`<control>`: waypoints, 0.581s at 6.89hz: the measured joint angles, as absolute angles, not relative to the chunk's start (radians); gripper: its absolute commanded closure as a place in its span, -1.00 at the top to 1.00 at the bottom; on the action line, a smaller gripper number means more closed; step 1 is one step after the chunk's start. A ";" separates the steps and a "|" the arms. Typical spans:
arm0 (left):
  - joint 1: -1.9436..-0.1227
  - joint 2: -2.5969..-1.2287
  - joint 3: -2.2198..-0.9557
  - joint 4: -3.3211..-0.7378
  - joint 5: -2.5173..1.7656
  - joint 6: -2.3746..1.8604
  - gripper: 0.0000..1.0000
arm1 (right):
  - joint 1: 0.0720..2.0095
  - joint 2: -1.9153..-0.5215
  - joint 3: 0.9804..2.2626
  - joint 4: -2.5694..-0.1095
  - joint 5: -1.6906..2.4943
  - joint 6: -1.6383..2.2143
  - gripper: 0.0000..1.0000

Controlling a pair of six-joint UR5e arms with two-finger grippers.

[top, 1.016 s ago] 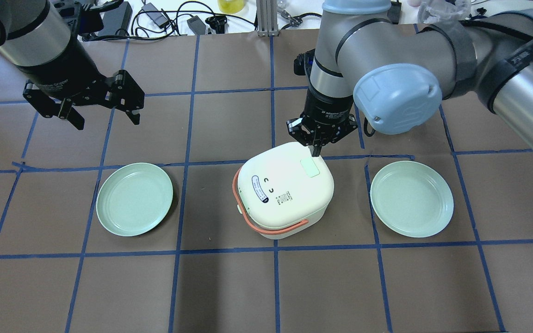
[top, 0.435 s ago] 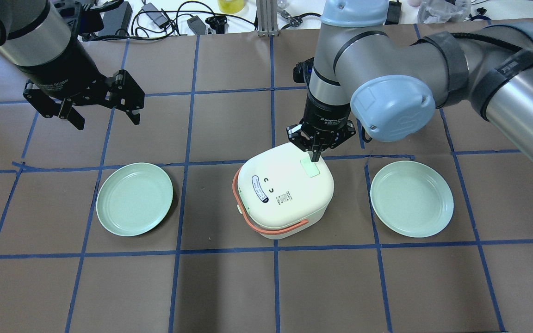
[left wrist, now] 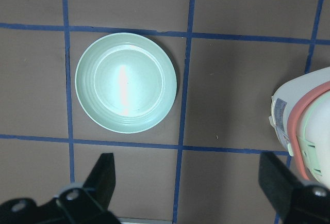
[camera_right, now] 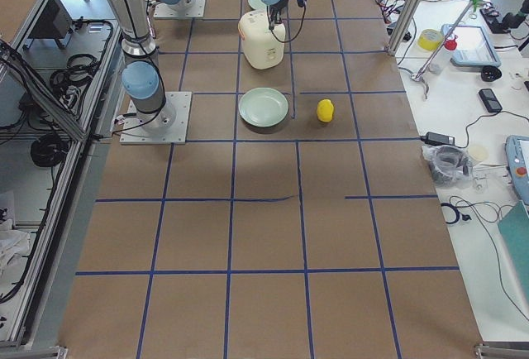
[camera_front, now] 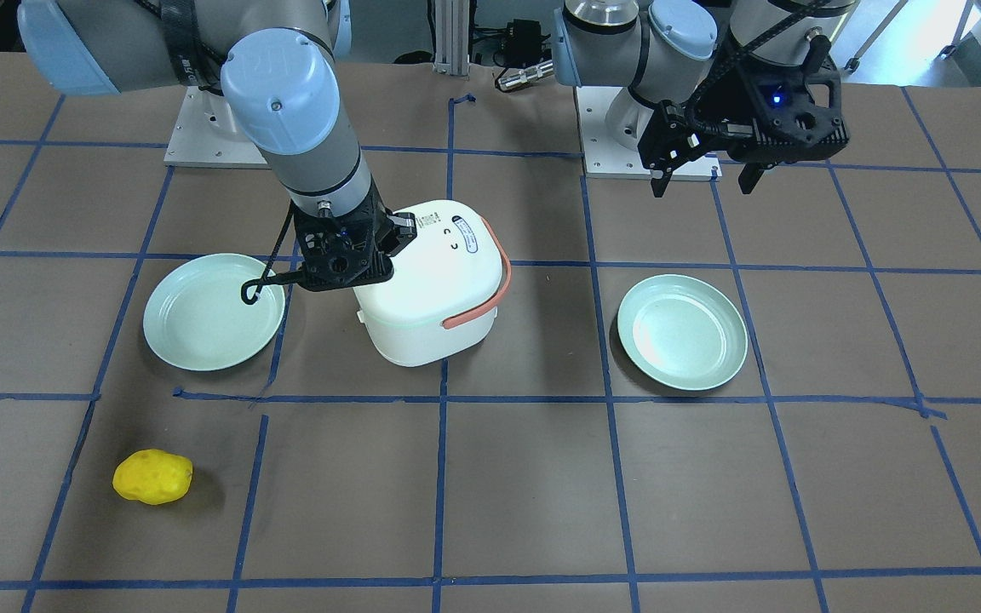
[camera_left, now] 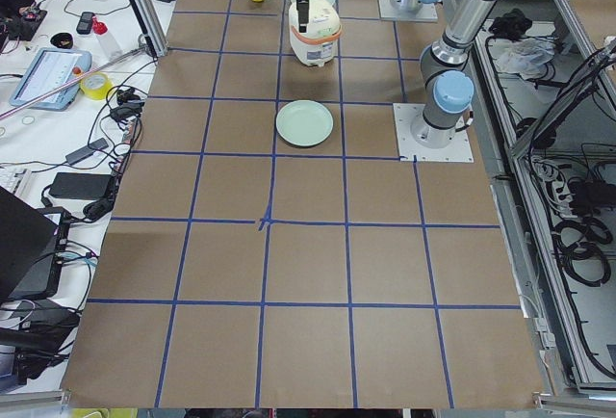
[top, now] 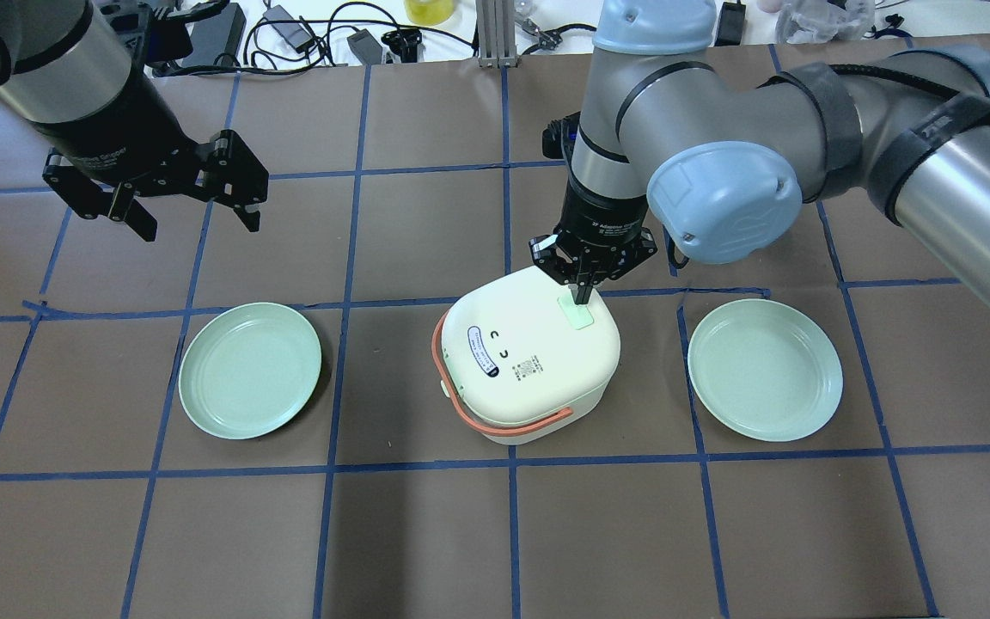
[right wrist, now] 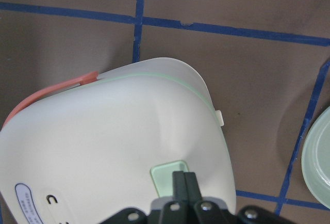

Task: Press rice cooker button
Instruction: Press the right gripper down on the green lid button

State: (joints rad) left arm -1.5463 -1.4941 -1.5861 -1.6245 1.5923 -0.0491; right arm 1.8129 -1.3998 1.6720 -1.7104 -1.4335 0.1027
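Observation:
The white rice cooker with an orange handle stands at the table's middle. Its pale green button is on the lid's far right part. My right gripper is shut, and its closed fingertips point down onto the far edge of the button. Whether the button is pressed in I cannot tell. My left gripper is open and empty, held high over the far left of the table, apart from the cooker.
Two pale green plates lie beside the cooker, one on the left and one on the right. A yellow lumpy object lies near the operators' side. Cables and gear lie beyond the table's far edge.
My right gripper has moved slightly left and down, from the lid's edge onto the green button. The left arm and the cooker have not moved.

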 measured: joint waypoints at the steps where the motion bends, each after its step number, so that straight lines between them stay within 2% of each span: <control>1: -1.546 -1.494 -1.586 -1.624 1.592 -0.049 1.00 | 1.813 -1.397 1.672 -1.710 -1.433 0.103 -1.00; 4: -1.546 -1.494 -1.586 -1.624 1.592 -0.049 1.00 | 1.813 -1.392 1.672 -1.709 -1.433 0.103 -1.00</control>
